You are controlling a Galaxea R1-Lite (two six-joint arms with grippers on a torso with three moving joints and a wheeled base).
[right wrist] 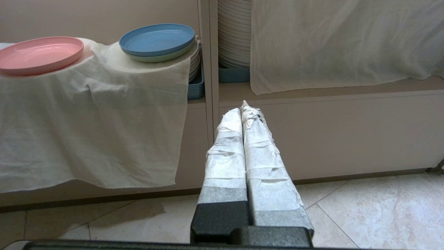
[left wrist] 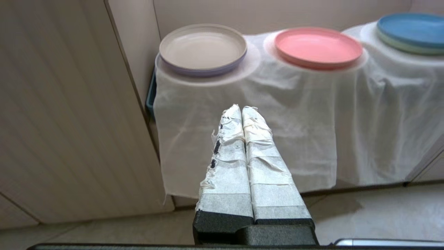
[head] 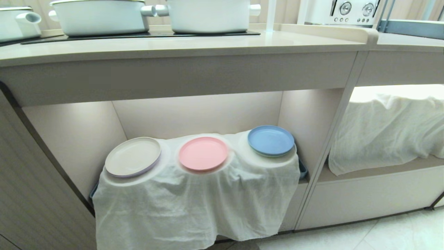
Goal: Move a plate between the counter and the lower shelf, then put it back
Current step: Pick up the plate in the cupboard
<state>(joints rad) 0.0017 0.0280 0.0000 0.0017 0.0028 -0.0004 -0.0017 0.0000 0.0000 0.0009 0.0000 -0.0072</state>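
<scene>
Cloth (head: 194,205): nearest you, hanging off the front of the lower shelf (head: 79,139); loose and wrinkled, so keep your fingertips from snagging it.
Counter (head: 173,45): above the alcove, thick front edge; two white pots (head: 100,15) stand on the black hob, so the bare strip in front looks like your landing spot.
Plate (head: 203,153): pink, flat on the middle mound, cream plate (head: 133,160) to its left, blue plate (head: 271,140) to its right, none touching.
Left gripper (left wrist: 241,110): taped fingers pressed together, holding nothing, low in front of the cloth and well short of the plate.
Right gripper (right wrist: 242,111): also closed and empty, low before the shelf divider.
Approach: spread the fingers first, come in level at the near rim, pinch the rim only, lift clear of the cloth before you rise past the counter edge.
</scene>
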